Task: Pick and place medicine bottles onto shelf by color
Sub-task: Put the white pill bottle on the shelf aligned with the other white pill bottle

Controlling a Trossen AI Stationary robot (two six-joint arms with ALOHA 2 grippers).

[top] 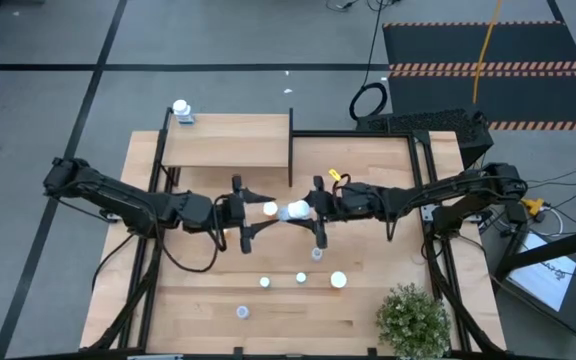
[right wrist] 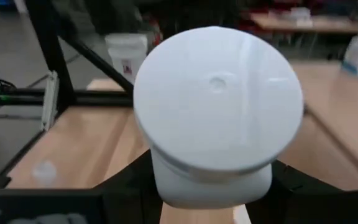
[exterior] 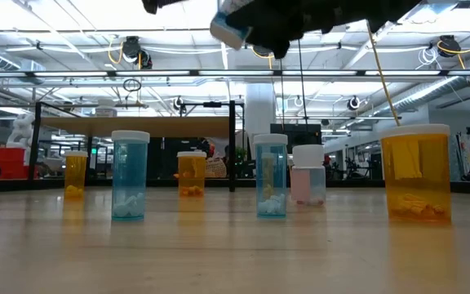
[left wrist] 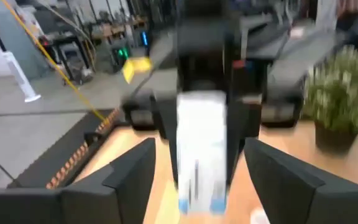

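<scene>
From above, the two arms meet at mid-frame over the light-wood surface (top: 368,300): the left tool (top: 253,212) and the right tool (top: 315,212) face each other with a white-capped medicine bottle (top: 295,211) carried horizontally between them, a second white cap (top: 270,209) just beside it at the left tool's tips. The shelf (top: 226,140) lies in the upper centre with one white bottle (top: 181,110) at its upper-left corner; five more bottles (top: 301,279) stand loose in the lower middle, near a potted plant (top: 413,320). In the level view a row of amber and bluish bottles (exterior: 271,175) stands across the middle, while a pale bottle (exterior: 228,31) hangs at top centre in a dark tool. The left wrist view shows a white bottle (left wrist: 201,149) between that arm's spread fingers (left wrist: 132,171), which do not appear to press it. The right wrist view shows the right fingers (right wrist: 297,186) clamped on the bottle's body below its broad cap (right wrist: 218,93). The risk I see is in this mid-air exchange: if the right tool lets go while the left stands apart, the bottle falls among those below.
</scene>
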